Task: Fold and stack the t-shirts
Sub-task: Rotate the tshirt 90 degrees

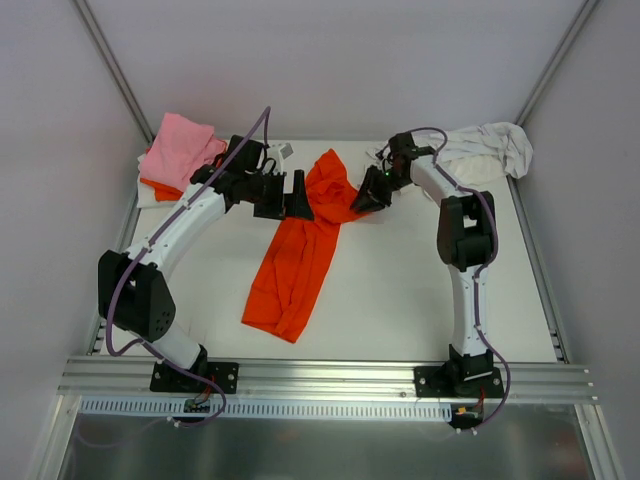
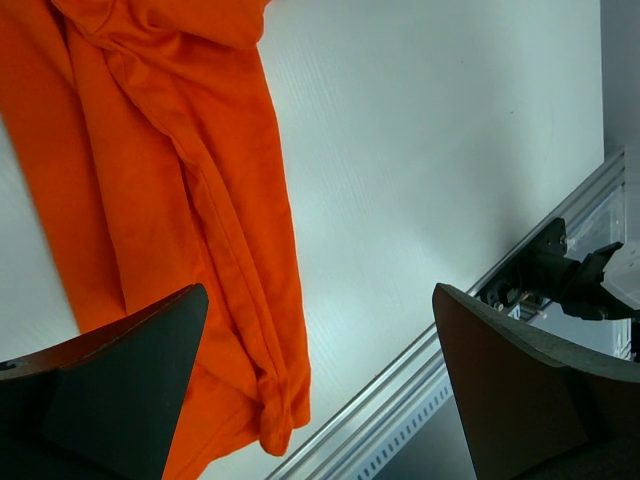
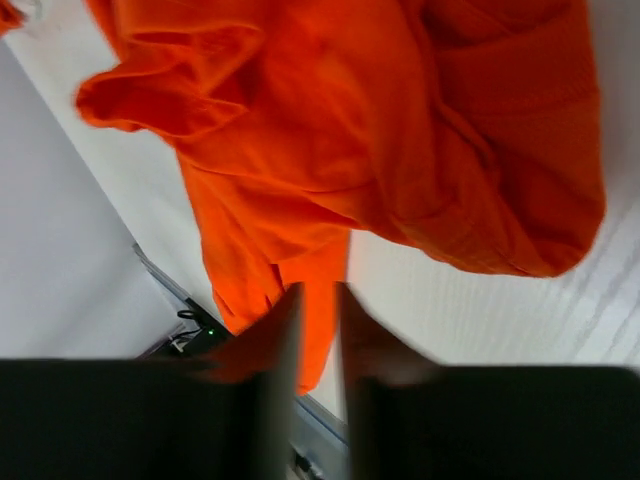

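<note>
From above, the orange t-shirt (image 1: pixel 300 260) runs in a long rumpled strip down the middle of the counter (image 1: pixel 400 290), its upper end bunched between the two arms. The left claw (image 1: pixel 286 206) sits at that bunched end on its left side, jaws released and spread wide. The right claw (image 1: pixel 371 196) is at the right edge of the same bunch. Far left corner: a pink t-shirt (image 1: pixel 180 148) lies on a pile with another orange one (image 1: pixel 160 187) peeking out beneath it. Far right corner: a white t-shirt (image 1: pixel 490 148) lies crumpled.

Over to the left wrist: both dark fingers (image 2: pixel 120 390) stand far apart with nothing between them. The orange t-shirt (image 2: pixel 150 180) lies in folds on the left, passing behind the left finger. Bare counter fills the right, with the metal rail (image 2: pixel 400 400) at its edge.

Now the right wrist: the fingers (image 3: pixel 275 340) are drawn almost together, holding nothing, a thin strip of the orange t-shirt (image 3: pixel 400 150) beyond them showing in the slit. The rest of the cloth billows across the top of the view, with counter showing at the right.
</note>
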`<state>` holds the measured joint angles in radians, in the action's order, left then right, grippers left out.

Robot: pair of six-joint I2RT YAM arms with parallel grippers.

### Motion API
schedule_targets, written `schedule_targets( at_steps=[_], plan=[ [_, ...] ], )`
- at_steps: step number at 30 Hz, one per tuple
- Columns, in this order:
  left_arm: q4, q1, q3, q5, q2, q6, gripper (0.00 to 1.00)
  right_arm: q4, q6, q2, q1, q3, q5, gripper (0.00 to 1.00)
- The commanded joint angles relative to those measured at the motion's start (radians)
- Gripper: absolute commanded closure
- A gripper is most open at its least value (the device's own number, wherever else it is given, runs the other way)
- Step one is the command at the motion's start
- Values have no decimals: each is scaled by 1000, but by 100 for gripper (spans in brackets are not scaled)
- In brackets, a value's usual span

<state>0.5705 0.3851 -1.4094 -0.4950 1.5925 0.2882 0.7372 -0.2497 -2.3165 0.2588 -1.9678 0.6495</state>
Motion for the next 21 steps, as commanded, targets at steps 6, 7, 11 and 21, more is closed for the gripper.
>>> schedule_targets(
  at_steps=[6, 7, 11, 21],
  plan=[
    [62, 0, -97, -54, 4, -35, 1, -19, 30, 105, -47, 142, -94, 47],
    [62, 0, -103, -57, 7, -32, 1, -18, 29, 101, -62, 145, -96, 46],
    [61, 0, -112, -59, 14, -35, 1, -16, 36, 97, -89, 139, -103, 43],
    [72, 0, -105, -59, 12, -38, 1, -21, 26, 48, -104, 92, -97, 43]
  ],
)
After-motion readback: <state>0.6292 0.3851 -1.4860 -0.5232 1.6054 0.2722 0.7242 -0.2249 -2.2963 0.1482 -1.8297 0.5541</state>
